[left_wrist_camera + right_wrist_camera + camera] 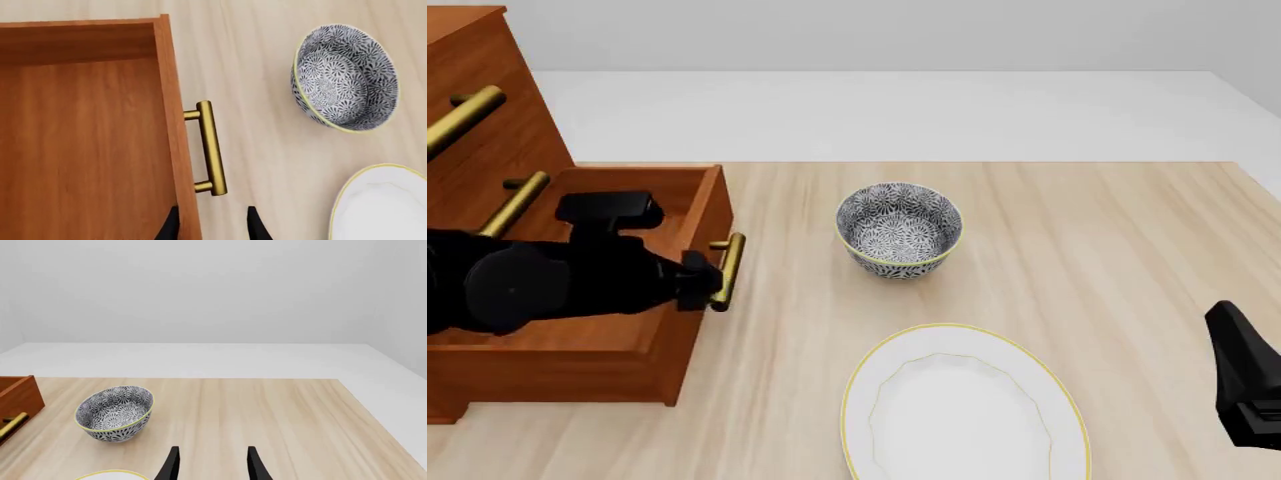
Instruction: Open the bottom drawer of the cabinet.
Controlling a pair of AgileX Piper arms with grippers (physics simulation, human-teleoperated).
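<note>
The left hand (pixel 210 226), fingers spread and holding nothing, straddles the pulled-out bottom drawer (pixel 87 150) front by its handle (pixel 211 147).

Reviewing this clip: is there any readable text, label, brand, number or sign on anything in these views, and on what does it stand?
None: no words, numbers, brands or signs show in any view.
The cabinet and its bottom drawer show only wood grain and brass handles.
The bowl carries a dark floral pattern, not lettering.
The plate is plain white with a yellow rim.
The left gripper and right gripper bear no markings.
</note>
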